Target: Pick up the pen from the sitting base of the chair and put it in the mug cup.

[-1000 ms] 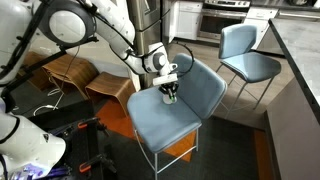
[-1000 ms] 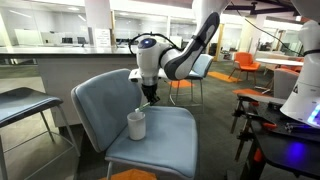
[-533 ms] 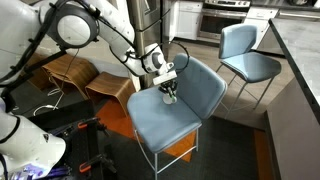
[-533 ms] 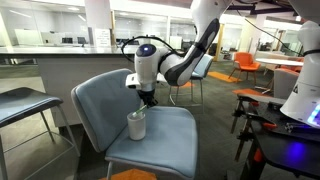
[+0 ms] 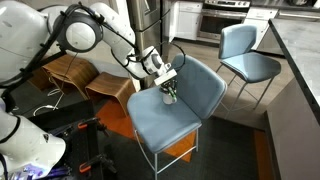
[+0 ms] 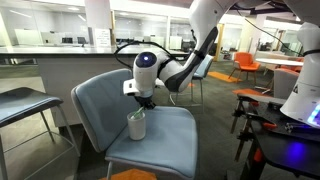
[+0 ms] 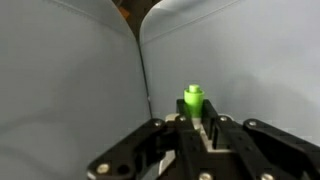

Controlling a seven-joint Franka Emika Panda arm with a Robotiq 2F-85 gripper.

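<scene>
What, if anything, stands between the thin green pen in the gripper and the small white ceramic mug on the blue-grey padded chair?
Nothing visible does. The gripper, shut on the thin green pen, hangs just above the small white ceramic mug on the blue-grey padded chair; the pen reaches down into the mug's opening.

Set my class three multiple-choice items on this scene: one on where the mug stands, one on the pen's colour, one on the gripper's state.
1. Where does the mug cup stand?
A. on the seat of the chair
B. on a shelf
C. in a sink

2. What colour is the pen?
A. red
B. green
C. black

3. How is the gripper?
A. wide open and empty
B. shut on the pen
C. gripping the mug's handle

Key:
1 A, both exterior views show the mug on the seat pad.
2 B, the wrist view shows a bright green tip.
3 B, the wrist view shows it clamped on the pen.
</scene>
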